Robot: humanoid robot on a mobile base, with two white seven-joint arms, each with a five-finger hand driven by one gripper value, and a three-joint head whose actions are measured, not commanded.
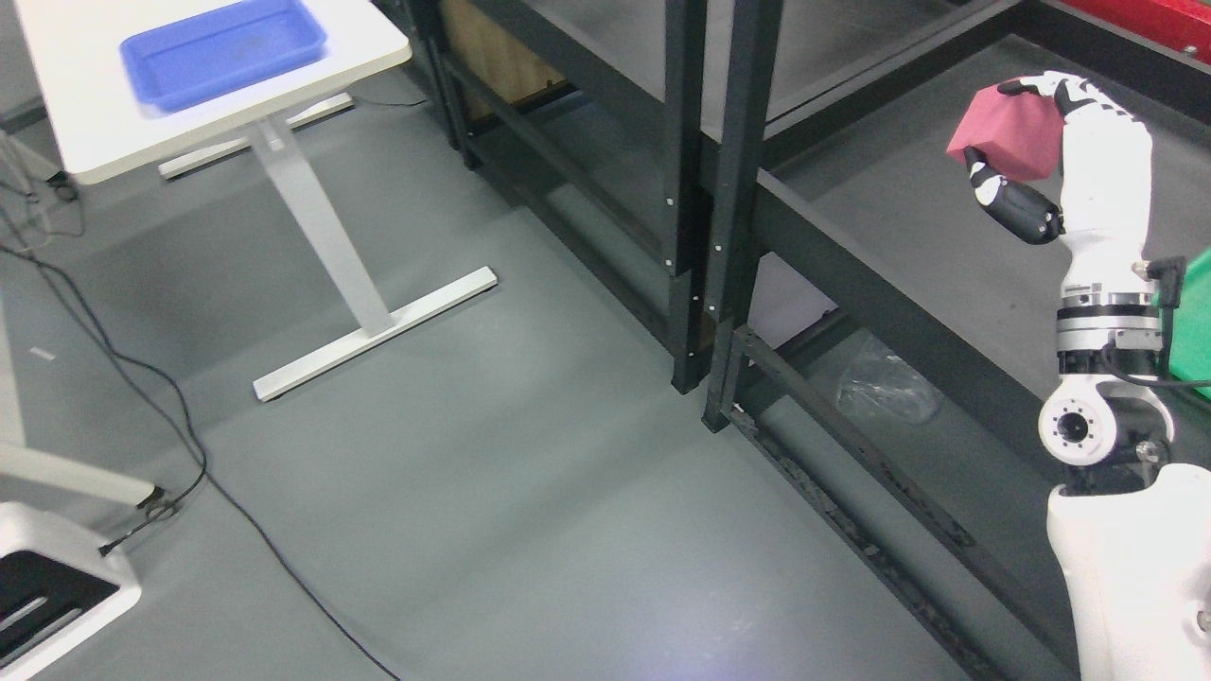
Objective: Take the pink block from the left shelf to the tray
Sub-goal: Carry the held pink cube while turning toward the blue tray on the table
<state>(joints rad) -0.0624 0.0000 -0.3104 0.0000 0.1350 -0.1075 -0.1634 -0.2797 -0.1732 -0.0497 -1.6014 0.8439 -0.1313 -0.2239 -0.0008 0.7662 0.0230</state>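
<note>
The fingers of the right hand are curled around the pink block, with the thumb pressed against its lower side, so the block is firmly gripped and lifted clear of any surface. The hand is raised at the far right, above the dark shelf, and its white arm rises from the near right corner. The block sits tilted in the grip, one corner pointing left. Just right of the wrist, a green object shows at the picture's edge. Far to the left, well apart from the hand, a blue tray rests on a white table. A black cable trails across the grey floor near the table's foot. A crumpled clear plastic bag lies under the shelf.
</note>
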